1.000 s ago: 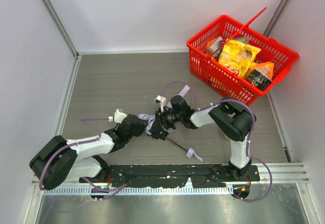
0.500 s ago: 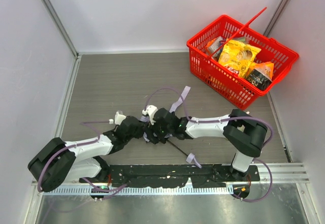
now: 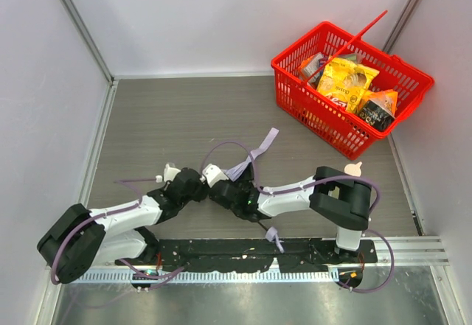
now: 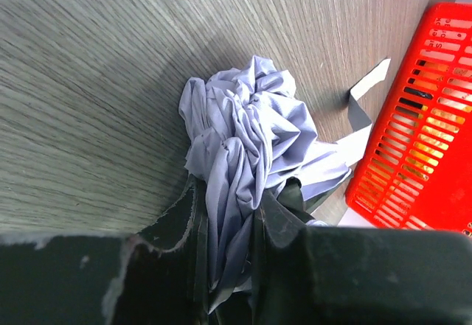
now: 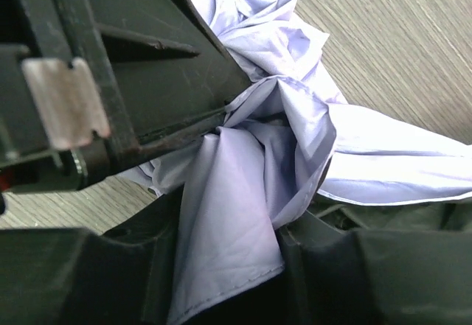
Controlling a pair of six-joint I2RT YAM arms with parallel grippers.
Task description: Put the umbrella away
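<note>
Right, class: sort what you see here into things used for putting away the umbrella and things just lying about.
In the job: umbrella; left pincer and right pincer, both closed on its fabric.
Lying about: red basket; snack packets inside it.

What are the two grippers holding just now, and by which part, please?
The umbrella, by its bunched fabric: the left gripper and the right gripper each pinch a fold.

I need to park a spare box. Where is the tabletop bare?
Bare: the grey wood-grain tabletop from the left wall to the red plastic basket, along the back wall. Crowded: near centre, where left gripper and right gripper clamp the pale lavender folding umbrella; the basket is full.
</note>
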